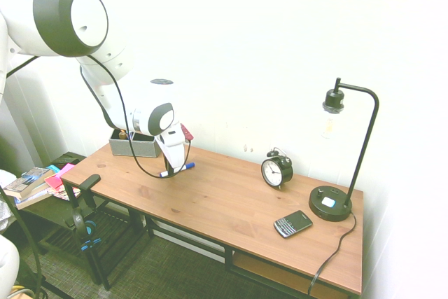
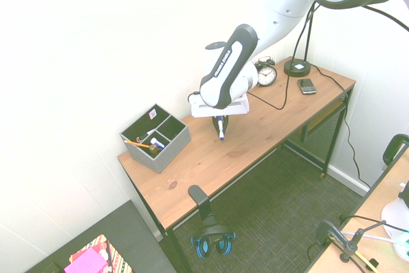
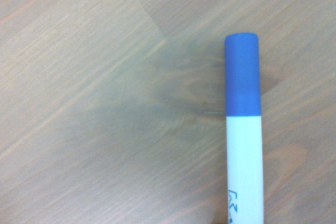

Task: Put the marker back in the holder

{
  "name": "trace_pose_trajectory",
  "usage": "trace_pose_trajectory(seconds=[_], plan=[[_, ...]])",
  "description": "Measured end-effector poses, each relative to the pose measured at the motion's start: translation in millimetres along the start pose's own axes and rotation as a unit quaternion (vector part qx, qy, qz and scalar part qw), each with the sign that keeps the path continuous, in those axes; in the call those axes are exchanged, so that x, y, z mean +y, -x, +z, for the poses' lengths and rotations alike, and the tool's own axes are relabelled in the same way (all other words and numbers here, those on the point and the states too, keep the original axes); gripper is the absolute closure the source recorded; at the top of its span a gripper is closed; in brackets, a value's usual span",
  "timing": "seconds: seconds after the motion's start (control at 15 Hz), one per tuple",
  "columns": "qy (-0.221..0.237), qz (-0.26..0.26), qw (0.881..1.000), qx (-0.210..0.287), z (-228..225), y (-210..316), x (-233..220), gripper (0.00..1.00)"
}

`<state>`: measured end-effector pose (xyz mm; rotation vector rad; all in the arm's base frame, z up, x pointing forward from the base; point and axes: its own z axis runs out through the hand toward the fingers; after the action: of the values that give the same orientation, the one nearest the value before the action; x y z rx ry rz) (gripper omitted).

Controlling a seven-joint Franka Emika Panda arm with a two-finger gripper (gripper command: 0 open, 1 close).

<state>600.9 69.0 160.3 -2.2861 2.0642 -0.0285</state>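
The gripper [image 2: 220, 124] is closed around the marker [image 2: 222, 135], its fingertips hiding the middle of the barrel; whether the marker touches the desk [image 1: 210, 194] or hangs just above it is hard to tell. The blue cap [image 3: 242, 74] shows sharply in the wrist view, while the barrel's other end is cut off there and the small dark print on it is only partly visible. The holder [image 2: 167, 152] stands near one end of the desk, well apart from the marker, with an orange pencil [image 2: 135, 144] sticking out; its dark compartments hide the lower parts of its contents
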Motion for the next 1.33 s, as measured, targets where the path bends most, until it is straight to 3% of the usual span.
trace_pose_trajectory(seconds=[0.27,0.6,0.73,1.07,1.33], plan=[[-0.026,-0.01,0.999,-0.021,-39.5,19.4,-11.7,1.0],[-0.019,0.004,0.988,-0.154,-151.2,77.0,-30.4,1.0],[0.006,0.025,0.977,-0.213,-151.0,82.8,-38.3,1.0],[0.044,0.058,0.948,-0.311,-101.1,81.0,-58.1,1.0],[0.042,0.054,0.934,-0.351,-91.1,81.5,-66.1,1.0]])
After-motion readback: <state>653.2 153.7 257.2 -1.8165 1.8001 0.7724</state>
